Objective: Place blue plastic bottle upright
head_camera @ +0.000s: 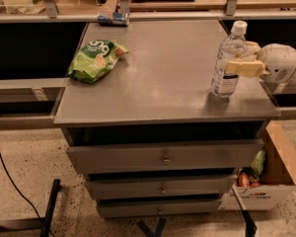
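Grey drawer cabinet (pixel 158 102) seen from the front and above; its flat top fills the middle of the view. Blue plastic bottle (pixel 223 82) stands upright on that top, at about 4 o'clock from the top's centre, near the right edge and somewhat back from the front edge; white cap (pixel 239 27) up, base flat on the surface, faint shadow on the top beside the base. Gripper (pixel 237 56) reaches in from 3 o'clock at the bottle's mid-height; its pale yellow fingers (pixel 245 68) are pinched on the bottle, one across the near side of the body and the other showing behind the shoulder, both touching the plastic. The white rounded wrist housing (pixel 283 63) sits just beyond the top's right edge. Green snack bag (pixel 96 59) lies flat at about 9 to 10 o'clock, near the left edge, well apart from the bottle. Small blue-and-silver can lies on its side at about 11 o'clock at the far edge. Three drawers (pixel 163 157) stacked on the front, each with a small knob; the top one is pulled slightly out. Open cardboard box (pixel 278 172) on the speckled floor at 4 o'clock of the cabinet, touching or just beside its right side, with coloured packets inside. Black cable (pixel 5 167) runs across the floor at 8 o'clock.
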Motion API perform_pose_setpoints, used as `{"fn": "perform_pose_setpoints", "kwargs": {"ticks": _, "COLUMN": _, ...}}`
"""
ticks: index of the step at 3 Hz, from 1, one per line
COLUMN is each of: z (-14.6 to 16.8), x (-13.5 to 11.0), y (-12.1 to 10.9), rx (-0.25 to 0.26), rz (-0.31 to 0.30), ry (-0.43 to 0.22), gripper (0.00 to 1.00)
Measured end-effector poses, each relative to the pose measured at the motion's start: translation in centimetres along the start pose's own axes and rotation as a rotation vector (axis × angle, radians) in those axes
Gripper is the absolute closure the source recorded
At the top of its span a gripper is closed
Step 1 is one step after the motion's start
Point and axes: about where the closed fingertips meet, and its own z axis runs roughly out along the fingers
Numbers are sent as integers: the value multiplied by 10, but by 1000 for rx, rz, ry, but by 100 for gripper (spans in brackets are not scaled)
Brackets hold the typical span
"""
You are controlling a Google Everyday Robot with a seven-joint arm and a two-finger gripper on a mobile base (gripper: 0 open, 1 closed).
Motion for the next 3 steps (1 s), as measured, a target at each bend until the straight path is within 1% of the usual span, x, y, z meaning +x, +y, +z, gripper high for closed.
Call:
{"fn": "perform_pose_setpoints", "kwargs": {"ticks": 1, "z": -7, "x": 3, "y": 2, "rx": 2, "rz": 11, "ry": -3, "gripper": 82}}
{"fn": "perform_pose_setpoints", "kwargs": {"ticks": 3, "z": -18, "x": 6, "y": 3, "rx": 16, "rz": 24, "ry": -6, "gripper": 35}}
